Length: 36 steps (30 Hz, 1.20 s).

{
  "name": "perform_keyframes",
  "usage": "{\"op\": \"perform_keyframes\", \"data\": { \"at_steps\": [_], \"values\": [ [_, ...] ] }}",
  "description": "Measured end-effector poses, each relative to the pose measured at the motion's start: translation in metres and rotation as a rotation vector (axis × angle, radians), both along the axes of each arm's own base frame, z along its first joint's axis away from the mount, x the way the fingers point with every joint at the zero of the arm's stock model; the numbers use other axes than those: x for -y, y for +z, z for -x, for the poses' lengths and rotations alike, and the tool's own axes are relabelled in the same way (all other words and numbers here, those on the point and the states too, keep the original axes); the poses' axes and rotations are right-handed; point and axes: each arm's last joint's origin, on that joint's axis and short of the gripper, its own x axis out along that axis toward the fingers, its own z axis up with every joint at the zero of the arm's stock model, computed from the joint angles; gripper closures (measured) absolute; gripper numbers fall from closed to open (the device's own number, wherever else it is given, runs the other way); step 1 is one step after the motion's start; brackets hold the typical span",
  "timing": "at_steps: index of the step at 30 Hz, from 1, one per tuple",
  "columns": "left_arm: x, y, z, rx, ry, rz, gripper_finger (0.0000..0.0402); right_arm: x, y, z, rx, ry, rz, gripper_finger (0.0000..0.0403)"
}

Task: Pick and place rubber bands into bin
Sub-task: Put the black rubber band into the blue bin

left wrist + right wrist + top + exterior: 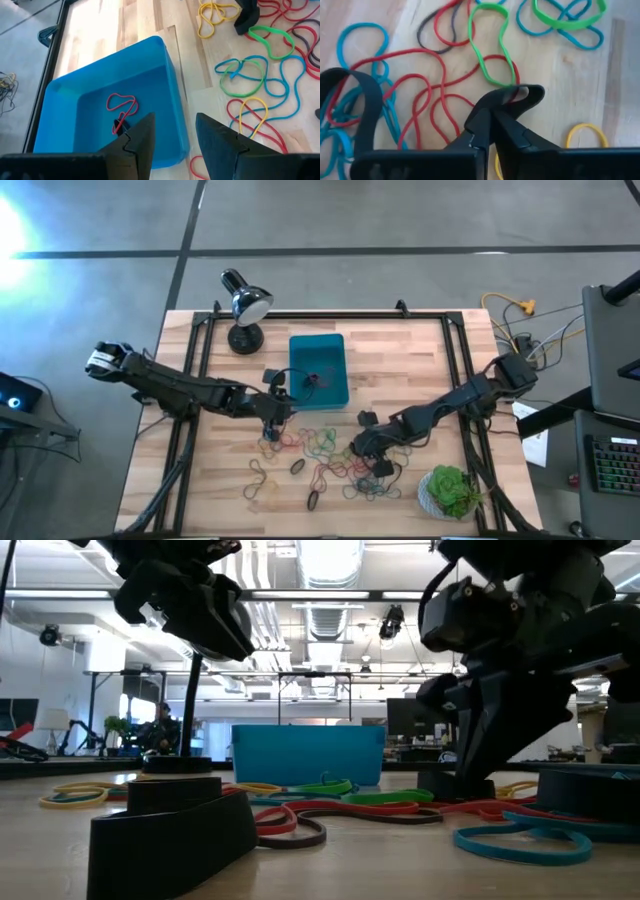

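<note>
Pinching floppy, light rubber bands: right gripper clamped tight on wide black band at pile centre; take single strands. Left gripper, fingers apart & empty, hovers at bin 6 o'clock.

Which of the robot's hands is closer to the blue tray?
The left. The left hand hovers open right beside the blue tray; the right hand is farther off, shut among the rubber bands.

Bright even light, glare at high view's left edge, ceiling lights overexposed, foreground blurred in low view
</note>
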Motion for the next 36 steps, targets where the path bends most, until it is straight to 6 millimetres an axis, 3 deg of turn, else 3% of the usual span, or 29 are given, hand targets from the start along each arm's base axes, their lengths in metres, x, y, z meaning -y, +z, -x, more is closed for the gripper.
{"op": "perform_keyframes", "data": {
  "at_steps": [10, 26, 36],
  "values": [
    [0.0, -0.001, 0.001, -0.004, 0.0, -0.001, 0.0274, 0.0, 0.011, 0.0, 0.035, -0.035, -0.038, 0.0383],
    [0.0, -0.003, 0.001, -0.005, 0.015, 0.016, 0.0274, 0.002, 0.011, 0.001, 0.03, -0.09, -0.011, 0.0239],
    [0.0, -0.004, 0.001, -0.006, 0.016, 0.017, 0.0274, 0.004, 0.008, 0.003, 0.008, -0.146, -0.039, 0.0191]
  ]
}}
